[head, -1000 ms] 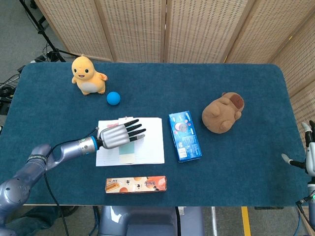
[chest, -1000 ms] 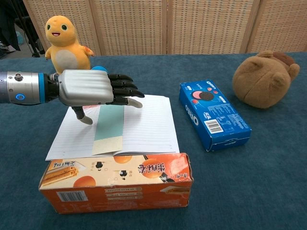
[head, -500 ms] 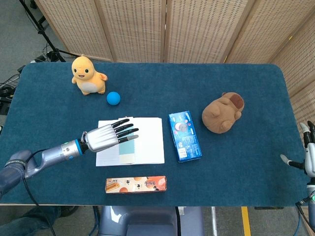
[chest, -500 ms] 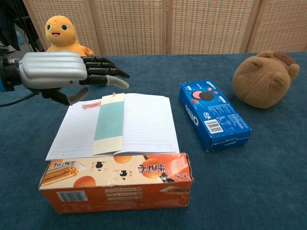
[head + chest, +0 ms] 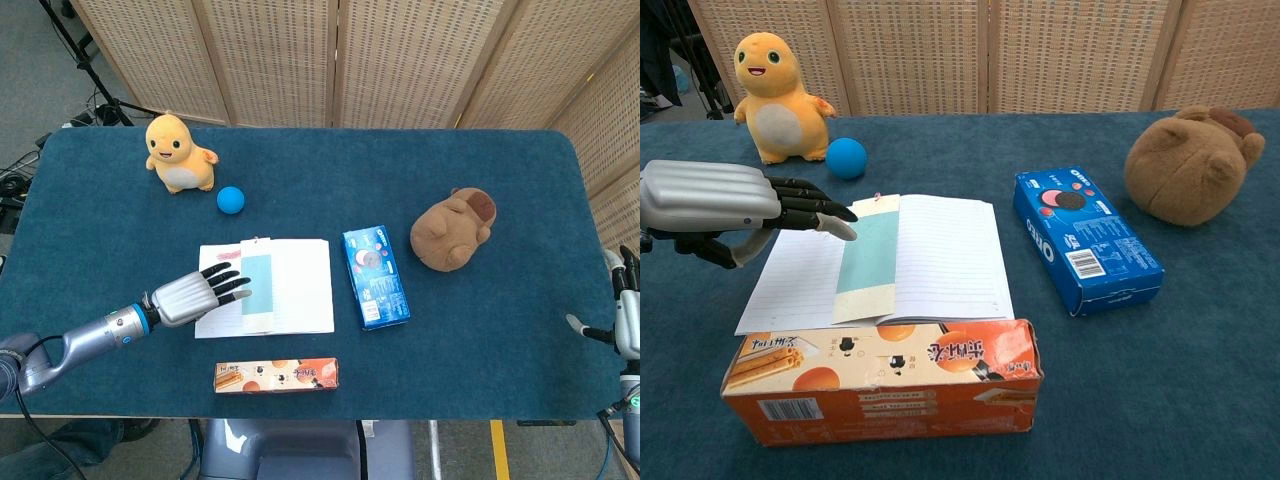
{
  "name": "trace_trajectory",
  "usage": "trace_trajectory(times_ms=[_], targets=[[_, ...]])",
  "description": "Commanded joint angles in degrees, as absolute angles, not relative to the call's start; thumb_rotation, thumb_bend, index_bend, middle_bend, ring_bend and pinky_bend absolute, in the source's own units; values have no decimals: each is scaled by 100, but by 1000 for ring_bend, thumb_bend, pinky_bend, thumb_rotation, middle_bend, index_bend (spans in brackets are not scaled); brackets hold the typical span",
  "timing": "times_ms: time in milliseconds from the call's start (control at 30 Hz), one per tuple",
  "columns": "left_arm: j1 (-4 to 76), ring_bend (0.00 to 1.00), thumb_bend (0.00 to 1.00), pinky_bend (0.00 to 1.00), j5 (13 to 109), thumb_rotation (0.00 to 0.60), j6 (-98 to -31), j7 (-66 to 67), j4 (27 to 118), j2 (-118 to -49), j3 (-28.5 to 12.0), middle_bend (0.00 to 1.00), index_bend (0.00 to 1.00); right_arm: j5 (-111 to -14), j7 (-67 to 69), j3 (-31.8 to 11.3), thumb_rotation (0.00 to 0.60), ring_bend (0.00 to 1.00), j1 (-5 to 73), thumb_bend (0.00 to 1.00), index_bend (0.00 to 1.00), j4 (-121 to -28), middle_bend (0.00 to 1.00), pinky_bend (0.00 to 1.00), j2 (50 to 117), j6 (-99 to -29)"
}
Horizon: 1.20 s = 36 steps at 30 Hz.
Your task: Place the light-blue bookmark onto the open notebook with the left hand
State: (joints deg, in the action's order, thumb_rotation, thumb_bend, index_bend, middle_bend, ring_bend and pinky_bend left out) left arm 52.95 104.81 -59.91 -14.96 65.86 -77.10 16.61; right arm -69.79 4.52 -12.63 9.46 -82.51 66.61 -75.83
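Bookmark [image 5: 256, 292] lying flat on notebook [image 5: 300, 285], near the centre fold, on the left-hand side of the spread; long axis running front to back across the worktop [image 5: 480, 190], parallel to the spine, tasselled end at the far edge. In chest view, lower cream end reaching the notebook's near edge, just behind the orange snack box [image 5: 880, 378]. No overhang beyond the pages noted. Left hand [image 5: 195, 294] positioned just left of the notebook, fingers [image 5: 805, 203] spread and extended, holding nothing; fingertips pointing toward the bookmark, over the left page margin, apparently raised clear of the paper, though exact height not determinable. Bookmark therefore directly to the right of the fingertips, not touching them. Right hand [image 5: 625, 310] at the far right edge of the head view, well apart from notebook and bookmark; only partly visible, closure not determinable. Left hand by far the nearer of the two. Judged: placement complete, strip resting unsupported on the page; remaining action a withdrawal leftward, away from the notebook. Risk judged low: fingertips near the left page, so a dragging retreat could lift or shift the paper and disturb the strip. Oreo box [image 5: 375, 276] to the right of the notebook, blue ball [image 5: 231, 200] and yellow plush [image 5: 177, 153] beyond it, brown plush [image 5: 454, 230] further right; none in the withdrawal path.
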Motion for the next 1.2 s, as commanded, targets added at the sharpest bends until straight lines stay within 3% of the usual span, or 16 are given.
trace_trajectory(times_ms=[33,700,1200], targets=[[5303,0,1000,0,10430,600,-5855,-1465,6608,-7777,1588,0,0,-6975,456,-1263,600,0,947,0,0,-8248,0,0,6659,-7578],[5262,0,1000,0,10367,600,-5388,-1410,6270,-8339,1448,0,0,-6960,610,-1283,600,0,931,0,0,-8194,0,0,6627,-7552],[5246,0,1000,0,10218,600,-5039,-1127,6552,-8151,1444,0,0,-6972,651,-1286,600,0,919,0,0,-8193,0,0,6613,-7567]])
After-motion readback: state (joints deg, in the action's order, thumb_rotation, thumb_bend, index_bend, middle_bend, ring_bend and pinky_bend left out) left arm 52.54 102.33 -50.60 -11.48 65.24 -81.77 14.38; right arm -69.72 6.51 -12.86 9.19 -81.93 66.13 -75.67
